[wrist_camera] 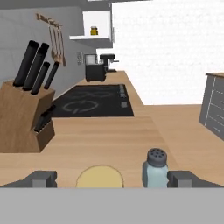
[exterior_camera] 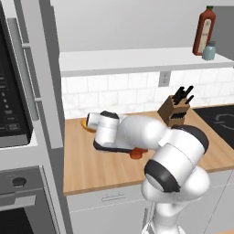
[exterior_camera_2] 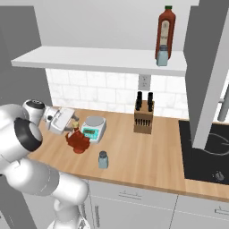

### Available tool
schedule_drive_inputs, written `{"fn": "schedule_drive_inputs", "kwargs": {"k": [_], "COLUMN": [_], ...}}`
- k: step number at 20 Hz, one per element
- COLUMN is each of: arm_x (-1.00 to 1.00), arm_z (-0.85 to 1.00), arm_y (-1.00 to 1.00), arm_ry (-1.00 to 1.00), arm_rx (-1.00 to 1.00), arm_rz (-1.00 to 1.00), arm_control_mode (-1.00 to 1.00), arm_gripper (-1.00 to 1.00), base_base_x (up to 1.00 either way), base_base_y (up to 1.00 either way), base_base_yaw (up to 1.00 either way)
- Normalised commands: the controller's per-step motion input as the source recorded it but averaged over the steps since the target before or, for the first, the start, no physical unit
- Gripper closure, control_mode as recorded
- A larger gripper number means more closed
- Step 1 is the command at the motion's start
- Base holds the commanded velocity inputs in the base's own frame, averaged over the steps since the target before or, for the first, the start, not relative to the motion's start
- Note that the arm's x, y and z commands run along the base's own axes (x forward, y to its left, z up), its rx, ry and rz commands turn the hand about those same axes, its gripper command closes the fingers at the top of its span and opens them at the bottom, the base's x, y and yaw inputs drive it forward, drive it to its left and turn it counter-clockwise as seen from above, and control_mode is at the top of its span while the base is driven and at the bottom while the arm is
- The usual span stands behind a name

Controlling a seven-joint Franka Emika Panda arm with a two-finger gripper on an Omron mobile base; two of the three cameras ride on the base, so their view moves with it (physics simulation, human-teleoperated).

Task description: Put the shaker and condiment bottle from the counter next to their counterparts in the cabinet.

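Near the front edge of the wooden counter (exterior_camera_2: 147, 156) stands the shaker (exterior_camera_2: 103, 159), small, squat, pale blue-grey and see-through, with a grey perforated cap that the hand view shows up close. Just behind it and to the left, the dark red ribbed bottle (exterior_camera_2: 78, 141) sits beside the robot's fingers (wrist_camera: 40, 178), which are spread wide, one to each side of the bottle's tan round stopper, gripping nothing. Right behind the bottle is a pale kitchen scale (exterior_camera_2: 93, 126) with a green display; its writing is too small to read. Farther back stands a wooden knife block (exterior_camera_2: 143, 117) with black handles, and right of it the black cooktop (exterior_camera_2: 208, 152). Up on the white shelf (exterior_camera_2: 89, 59), a tall red-brown bottle (exterior_camera_2: 165, 32) with a green cap and unreadable pale label stands beside a second small shaker (exterior_camera_2: 162, 56).
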Motion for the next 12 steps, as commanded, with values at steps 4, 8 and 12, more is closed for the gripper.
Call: {"fn": "schedule_drive_inputs", "kwargs": {"k": [4,8,12], "arm_x": [0.00,0.00,0.00], "arm_z": [-0.18,-0.10,-0.03], "arm_y": [0.00,0.00,0.00], "arm_ry": [0.02,0.00,0.01], "arm_rx": [0.00,0.00,0.00], "arm_rz": [0.00,0.00,0.00], "arm_control_mode": [-1.00,-1.00,-1.00], "arm_gripper": [-1.00,-1.00,-1.00], "base_base_x": [0.00,0.00,0.00], "base_base_y": [0.00,0.00,0.00], "base_base_yaw": [0.00,0.00,0.00]}}
